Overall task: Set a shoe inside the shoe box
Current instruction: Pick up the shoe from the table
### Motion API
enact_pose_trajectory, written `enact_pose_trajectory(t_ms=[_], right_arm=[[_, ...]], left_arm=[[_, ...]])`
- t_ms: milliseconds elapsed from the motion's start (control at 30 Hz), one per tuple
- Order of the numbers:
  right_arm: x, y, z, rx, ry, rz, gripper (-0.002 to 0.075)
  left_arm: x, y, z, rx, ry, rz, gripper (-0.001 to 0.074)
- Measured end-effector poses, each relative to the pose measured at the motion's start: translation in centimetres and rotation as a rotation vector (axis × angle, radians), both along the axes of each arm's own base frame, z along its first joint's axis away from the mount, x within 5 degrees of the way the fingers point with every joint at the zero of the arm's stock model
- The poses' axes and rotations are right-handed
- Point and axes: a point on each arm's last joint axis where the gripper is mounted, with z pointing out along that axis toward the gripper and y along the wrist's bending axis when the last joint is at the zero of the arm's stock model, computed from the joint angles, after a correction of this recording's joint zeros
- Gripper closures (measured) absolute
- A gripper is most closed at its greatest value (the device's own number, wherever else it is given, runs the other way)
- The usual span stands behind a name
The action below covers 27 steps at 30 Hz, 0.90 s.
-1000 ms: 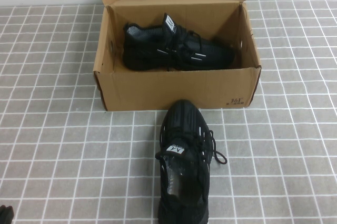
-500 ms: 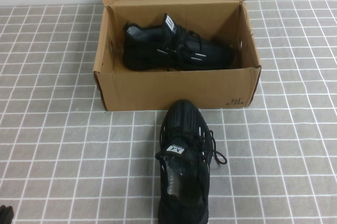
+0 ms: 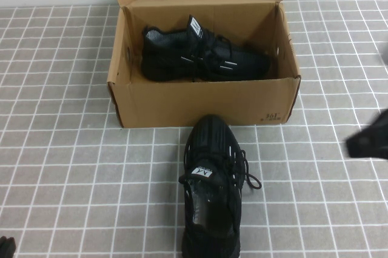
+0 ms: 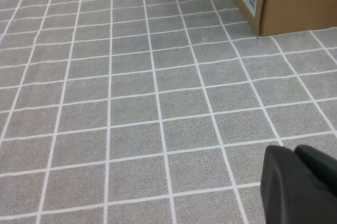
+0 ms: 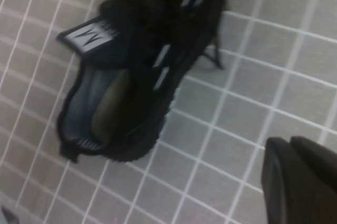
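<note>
Your way into the shoe box (image 3: 203, 103) is its open top, though a shoe (image 3: 203, 55) already fills the back. The counter (image 3: 66, 167) lies bare on both sides of the front shoe (image 3: 212, 179).

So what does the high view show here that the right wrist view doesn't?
Only the high view shows the open shoe box with a sneaker inside, the left gripper at the near left corner, and the right arm at the right edge. Only the right wrist view shows the right gripper up close, shut. Both show the sneaker on the tiled table.

Right pincer (image 3: 370, 140) blurred at frame edge; shoe (image 3: 211, 188) heel cut off
</note>
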Motion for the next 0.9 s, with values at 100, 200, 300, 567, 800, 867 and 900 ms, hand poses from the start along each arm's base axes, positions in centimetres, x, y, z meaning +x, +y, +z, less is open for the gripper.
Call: enact_pose_trajectory(t_ms=[100, 200, 300, 567, 800, 867, 900], right_arm=[[0.6, 3.2, 0.1, -0.045, 0.011, 0.114, 0.0742], [0.4, 6.8, -0.1, -0.097, 0.009, 0.257, 0.0742], [-0.3, 10.3, -0.9, -0.157, 0.002, 0.404, 0.0742], [-2.1, 15.9, -3.7, -0.333, -0.097, 0.723, 0.0646], [-1.1, 16.5, -4.1, -0.359, -0.205, 0.723, 0.0328], [-0.7, 16.7, -4.0, -0.364, -0.256, 0.714, 0.0278], [-0.5, 16.8, -3.9, -0.361, -0.281, 0.707, 0.0269]], left_arm=[[0.0, 0.0, 0.0, 0.000, 0.000, 0.000, 0.0736], [0.0, 0.0, 0.0, 0.000, 0.000, 0.000, 0.0736], [0.0, 0.0, 0.0, 0.000, 0.000, 0.000, 0.0736], [0.0, 0.0, 0.0, 0.000, 0.000, 0.000, 0.0736], [0.0, 0.0, 0.0, 0.000, 0.000, 0.000, 0.0736], [0.0, 0.0, 0.0, 0.000, 0.000, 0.000, 0.0736], [0.0, 0.0, 0.0, 0.000, 0.000, 0.000, 0.0736]])
